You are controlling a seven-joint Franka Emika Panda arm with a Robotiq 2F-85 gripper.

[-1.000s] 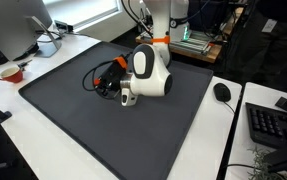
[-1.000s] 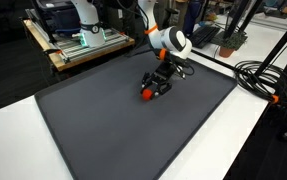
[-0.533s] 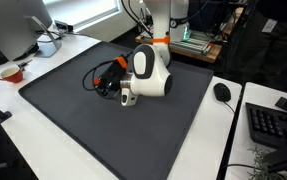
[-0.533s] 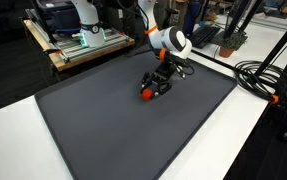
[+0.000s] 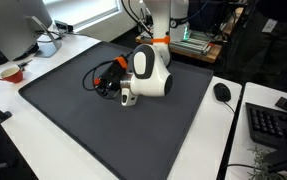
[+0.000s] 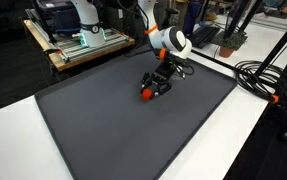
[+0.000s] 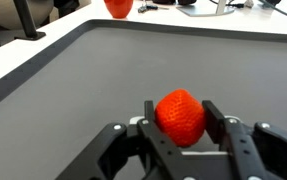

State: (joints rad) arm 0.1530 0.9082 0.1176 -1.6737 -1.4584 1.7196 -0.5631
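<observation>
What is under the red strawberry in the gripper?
The dark grey mat lies under the strawberry. The gripper covers its underside, so contact with the mat cannot be seen.

Arm (image 5: 151,72) bent low, pincer (image 7: 181,120) w/ 2 fingers (image 7: 215,120) clamped.

This place is a robotics lab with office desks. A white table (image 5: 223,140) carries a large black mat (image 5: 83,120), and a white robot arm (image 5: 151,72) stands at its far edge. In an exterior view, a computer monitor (image 5: 13,28) is at one far corner, and a keyboard (image 5: 275,125) and mouse (image 5: 221,92) lie near the opposite edge. A cart with electronics (image 6: 78,42) and thick black cables (image 6: 263,78) stand around the table.
</observation>
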